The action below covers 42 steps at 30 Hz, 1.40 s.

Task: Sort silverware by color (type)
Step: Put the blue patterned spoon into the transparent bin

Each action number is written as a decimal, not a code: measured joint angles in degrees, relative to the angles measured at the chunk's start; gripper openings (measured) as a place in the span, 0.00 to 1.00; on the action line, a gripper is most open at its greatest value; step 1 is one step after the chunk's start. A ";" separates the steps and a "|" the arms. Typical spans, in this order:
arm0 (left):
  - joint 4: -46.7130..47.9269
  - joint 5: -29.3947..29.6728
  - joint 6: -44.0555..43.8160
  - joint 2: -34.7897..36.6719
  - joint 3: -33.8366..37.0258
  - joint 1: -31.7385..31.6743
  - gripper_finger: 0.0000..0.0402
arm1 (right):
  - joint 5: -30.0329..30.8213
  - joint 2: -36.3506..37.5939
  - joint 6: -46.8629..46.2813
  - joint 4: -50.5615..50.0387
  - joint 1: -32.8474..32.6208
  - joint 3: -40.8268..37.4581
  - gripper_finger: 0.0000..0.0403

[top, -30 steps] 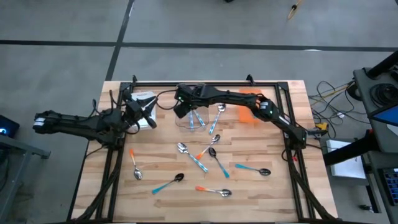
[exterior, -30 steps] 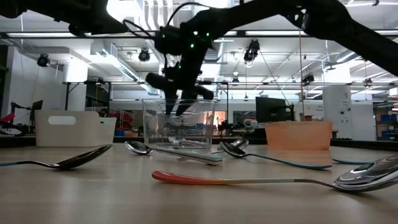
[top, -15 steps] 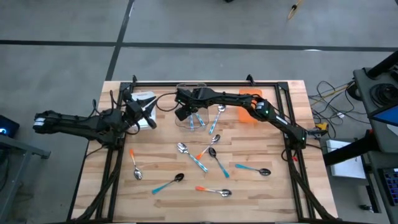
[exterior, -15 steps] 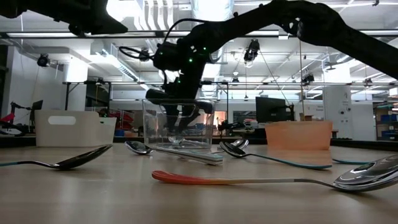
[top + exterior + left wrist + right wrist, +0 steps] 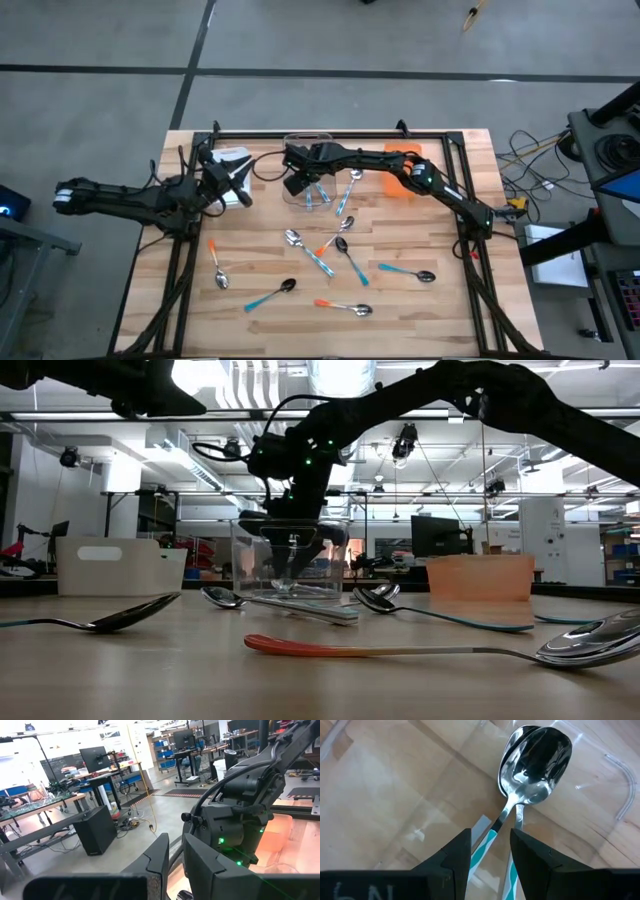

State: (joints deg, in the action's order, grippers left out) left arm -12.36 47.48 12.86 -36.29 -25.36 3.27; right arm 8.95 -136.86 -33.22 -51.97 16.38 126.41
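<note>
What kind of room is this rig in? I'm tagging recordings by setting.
Most likely a robotics lab or workshop: workbenches with monitors stand on an open concrete floor, behind a framed wooden table strewn with spoons and two robot arms.

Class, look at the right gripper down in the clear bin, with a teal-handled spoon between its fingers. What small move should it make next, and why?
Probably lower a little more and close its fingers on the teal-handled spoon. The right gripper stands with its fingers open either side of the teal-handled spoon, which already lies on another spoon on the bin floor, and the gripper has come down empty to grasp it. The left gripper waits by the white bin.
</note>
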 joint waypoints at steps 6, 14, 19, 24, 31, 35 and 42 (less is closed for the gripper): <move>0.00 0.00 0.00 -0.06 0.00 0.00 0.10 | -0.34 0.00 2.32 -0.12 -0.13 -0.07 0.32; 0.02 0.00 0.00 -0.11 0.00 0.01 0.10 | -4.31 0.05 -0.07 -0.04 0.00 -0.07 0.32; 0.02 0.00 0.17 -0.26 0.00 0.00 0.10 | -7.69 0.14 -0.29 -0.18 -0.02 -0.07 0.32; 0.03 -0.01 0.17 -0.38 0.00 0.00 0.10 | -9.00 0.15 1.62 -0.30 -0.09 -0.07 0.32; 0.04 -0.02 0.17 -0.37 0.00 0.00 0.10 | -9.78 0.39 1.18 -0.36 -0.19 1.64 0.31; 0.02 0.00 0.20 -0.38 0.00 0.00 0.10 | -11.88 0.39 0.24 -0.02 -0.65 2.43 0.29; 0.04 -0.02 0.20 -0.42 0.00 0.00 0.10 | -12.41 0.27 0.81 -0.28 -0.81 2.40 0.21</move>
State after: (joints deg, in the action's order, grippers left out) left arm -12.32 47.47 13.06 -36.71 -25.36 3.27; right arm -3.46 -136.58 -32.41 -52.25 15.57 128.81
